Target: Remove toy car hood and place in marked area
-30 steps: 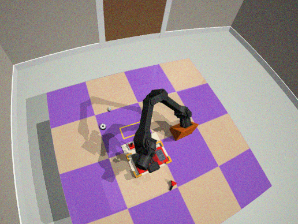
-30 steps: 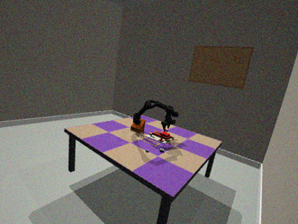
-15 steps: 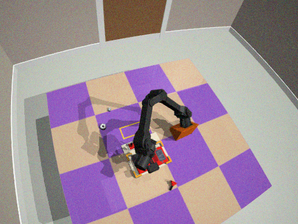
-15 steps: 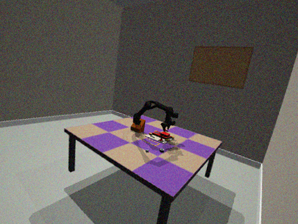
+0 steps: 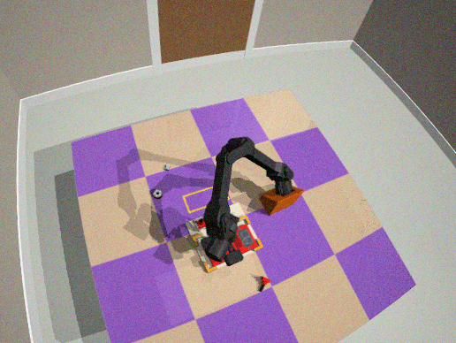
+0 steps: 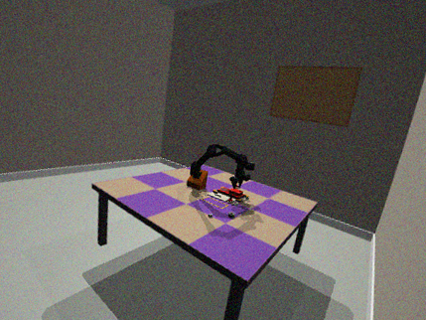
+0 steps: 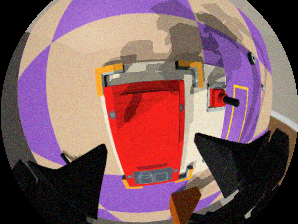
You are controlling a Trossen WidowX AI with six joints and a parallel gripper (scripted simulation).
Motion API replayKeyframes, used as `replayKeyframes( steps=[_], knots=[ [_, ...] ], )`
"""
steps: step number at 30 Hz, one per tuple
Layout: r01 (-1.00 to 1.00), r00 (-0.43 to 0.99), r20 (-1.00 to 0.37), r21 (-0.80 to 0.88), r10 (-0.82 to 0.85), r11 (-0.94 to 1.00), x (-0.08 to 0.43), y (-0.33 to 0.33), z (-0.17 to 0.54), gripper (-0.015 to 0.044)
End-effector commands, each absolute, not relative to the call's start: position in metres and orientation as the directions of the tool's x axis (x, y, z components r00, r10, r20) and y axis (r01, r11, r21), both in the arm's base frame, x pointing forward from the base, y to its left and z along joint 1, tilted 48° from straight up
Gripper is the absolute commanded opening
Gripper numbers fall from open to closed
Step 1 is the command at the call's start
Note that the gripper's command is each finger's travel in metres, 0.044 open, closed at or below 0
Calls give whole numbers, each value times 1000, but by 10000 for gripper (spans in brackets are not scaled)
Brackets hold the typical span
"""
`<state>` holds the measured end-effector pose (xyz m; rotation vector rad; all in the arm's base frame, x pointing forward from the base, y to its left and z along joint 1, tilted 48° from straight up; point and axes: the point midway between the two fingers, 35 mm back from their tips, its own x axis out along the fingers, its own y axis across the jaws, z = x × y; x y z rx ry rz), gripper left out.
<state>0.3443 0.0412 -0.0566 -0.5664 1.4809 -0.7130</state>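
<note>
The toy car's red hood [image 5: 239, 248] [image 6: 236, 193] [image 7: 147, 117] lies on the white car base [image 5: 237, 209] [image 7: 201, 117] with orange corners; a grey grille is at its end nearest the fingers in the wrist view. My gripper [image 6: 236, 186] [image 7: 150, 144] is open and empty above the hood, one finger to each side of it in the wrist view. In the top view the arm hides the fingers and much of the hood. The marked area [image 5: 186, 204] [image 7: 241, 86], a yellow outline on the table, lies beside the car and has nothing in it.
A small red part [image 5: 201, 223] [image 7: 216, 98] with a black stem sits on the car base's side toward the outline. A wheel [image 5: 157, 192] [image 6: 231, 214] [image 7: 251, 58] and a small grey piece [image 5: 167, 167] [image 6: 210, 215] lie beyond the outline. A red-black piece [image 5: 263, 282] lies on the table past the car, away from the outline.
</note>
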Motion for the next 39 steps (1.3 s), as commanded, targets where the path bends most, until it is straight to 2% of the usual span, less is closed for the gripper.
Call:
replayKeyframes(
  steps=[1, 39],
  knots=[
    [73, -44, -681, -732, -731, 677, 343, 38, -59, 440],
    [74, -44, -679, -733, -732, 676, 340, 20, -75, 440]
  ],
)
